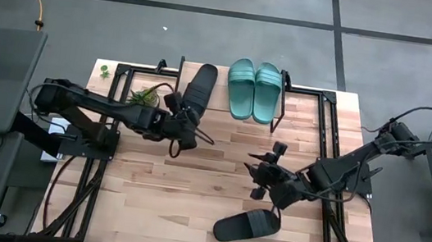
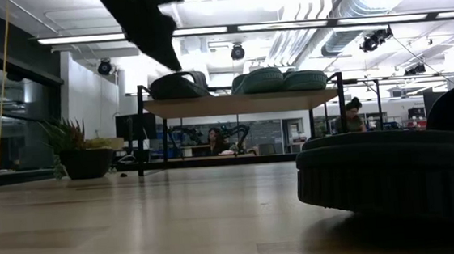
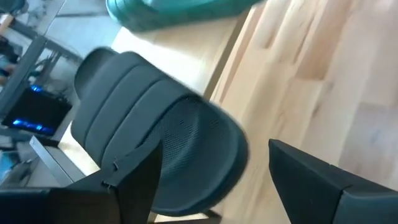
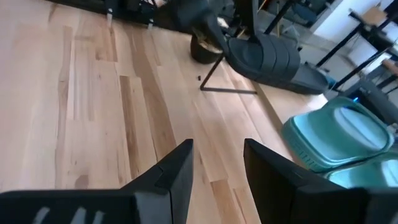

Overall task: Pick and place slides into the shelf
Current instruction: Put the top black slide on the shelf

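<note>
One black slide (image 1: 200, 88) lies sole-down on the shelf (image 1: 308, 108), left of two teal-green slides (image 1: 254, 89); its toe end (image 3: 205, 162) reaches over the plank's near edge. My left gripper (image 1: 185, 132) hovers open at that toe end, one finger on each side (image 3: 214, 148). The second black slide (image 1: 246, 225) lies on the table near its near edge and fills the low view's right foreground (image 2: 401, 170). My right gripper (image 1: 264, 175) is open above the bare tabletop, between the shelf and that slide, with nothing between its fingers (image 4: 217, 146). My left gripper stands open around the toe end of the black slide on the shelf. One finger (image 3: 134, 180) shows right against the slide's edge, and I cannot tell whether it touches. The other finger (image 3: 311, 180) is clearly apart from it.
A small potted plant (image 1: 146, 94) stands on the table left of the shelf, close to my left arm. The shelf's black frame legs (image 1: 281, 112) rise from the table. Bare tabletop (image 1: 149, 195) lies left of the loose black slide. People sit in the room beyond (image 2: 349, 113).
</note>
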